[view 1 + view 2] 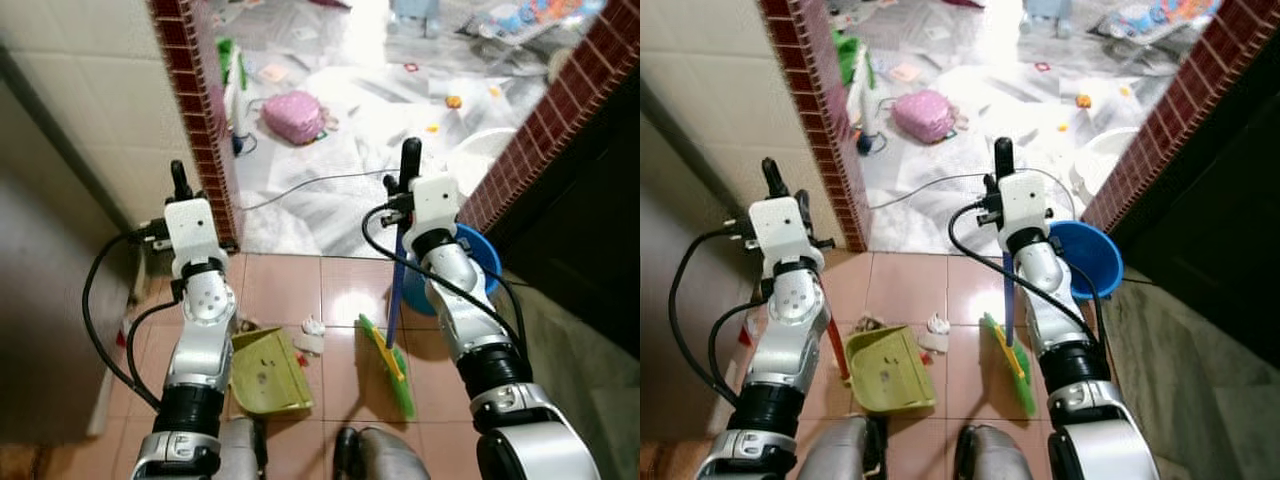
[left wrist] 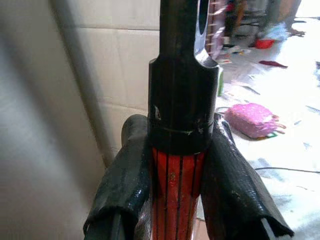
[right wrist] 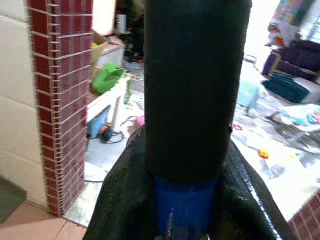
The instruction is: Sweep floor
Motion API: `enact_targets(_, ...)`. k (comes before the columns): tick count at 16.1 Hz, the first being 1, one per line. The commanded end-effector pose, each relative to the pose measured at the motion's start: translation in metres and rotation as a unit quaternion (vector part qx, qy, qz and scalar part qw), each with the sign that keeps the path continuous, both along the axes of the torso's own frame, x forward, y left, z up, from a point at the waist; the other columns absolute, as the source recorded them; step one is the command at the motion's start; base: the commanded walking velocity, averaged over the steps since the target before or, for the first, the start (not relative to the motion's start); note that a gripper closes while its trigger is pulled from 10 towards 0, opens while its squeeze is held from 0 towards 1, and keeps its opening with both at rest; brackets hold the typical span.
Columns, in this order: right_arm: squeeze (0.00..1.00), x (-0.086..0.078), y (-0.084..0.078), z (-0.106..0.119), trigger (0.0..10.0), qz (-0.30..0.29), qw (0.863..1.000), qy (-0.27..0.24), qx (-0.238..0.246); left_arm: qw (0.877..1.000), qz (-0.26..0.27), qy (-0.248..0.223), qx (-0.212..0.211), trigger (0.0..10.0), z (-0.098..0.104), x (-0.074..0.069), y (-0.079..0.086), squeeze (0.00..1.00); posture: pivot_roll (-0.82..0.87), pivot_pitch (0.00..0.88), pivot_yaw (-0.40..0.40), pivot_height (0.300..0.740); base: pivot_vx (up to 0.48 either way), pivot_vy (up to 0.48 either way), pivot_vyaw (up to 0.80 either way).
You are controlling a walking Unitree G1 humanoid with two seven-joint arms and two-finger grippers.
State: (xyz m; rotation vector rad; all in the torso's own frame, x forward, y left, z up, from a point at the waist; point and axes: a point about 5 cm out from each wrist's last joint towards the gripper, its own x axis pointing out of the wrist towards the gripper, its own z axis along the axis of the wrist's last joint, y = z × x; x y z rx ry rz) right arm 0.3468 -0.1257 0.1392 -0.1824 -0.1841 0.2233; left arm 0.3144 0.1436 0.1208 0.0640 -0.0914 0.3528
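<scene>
Right gripper (image 3: pixel 187 200) clamps the broom (image 1: pixel 385 360), left gripper (image 2: pixel 175 195) clamps the dustpan (image 1: pixel 268 372); short strokes should drive the scraps (image 1: pixel 310 335) in.

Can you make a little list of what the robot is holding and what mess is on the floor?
left gripper: shut on the red dustpan handle
right gripper: shut on the blue broom handle
dustpan: green, resting on the pink tiles by the robot's feet
broom head: green and yellow, on the floor, right of the dustpan
mess: crumpled white scrap between dustpan and broom
blue basin: behind the right arm
beyond the doorway: pink bag on a littered floor
</scene>
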Motion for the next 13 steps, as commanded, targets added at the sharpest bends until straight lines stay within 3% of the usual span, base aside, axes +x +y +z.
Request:
enact_targets(1,0.0,0.002,0.004,0.014,10.0,0.013,0.999,-0.032,-0.002,1.0,-0.005,-0.008,-0.002,10.0,0.004,0.001,-0.005,0.0,0.0,0.154,-0.069,0.74,0.0,0.0,0.0)
enact_targets(4,0.0,0.003,0.004,0.014,10.0,0.014,0.999,-0.03,0.004,1.0,-0.009,-0.014,0.008,10.0,0.001,-0.002,-0.004,0.0,0.0,0.155,-0.073,0.74,0.0,0.0,0.0)
enact_targets(8,0.0,0.004,0.004,0.015,10.0,0.01,0.999,-0.031,0.011,0.997,0.08,0.013,-0.01,10.0,-0.009,-0.005,0.012,0.0,-0.02,0.162,-0.071,0.74,0.0,0.0,0.0)
enact_targets(10,0.0,0.005,0.004,0.014,10.0,0.006,0.999,-0.023,0.027,0.996,0.082,0.014,-0.017,10.0,-0.01,-0.004,0.016,0.0,-0.02,0.166,-0.065,0.74,0.0,0.0,0.0)
enact_targets(13,0.0,0.003,0.004,0.013,10.0,0.006,0.999,-0.02,0.031,0.997,0.072,0.0,0.01,10.0,-0.006,-0.003,0.016,0.0,-0.02,0.168,-0.063,0.74,0.0,0.0,0.0)
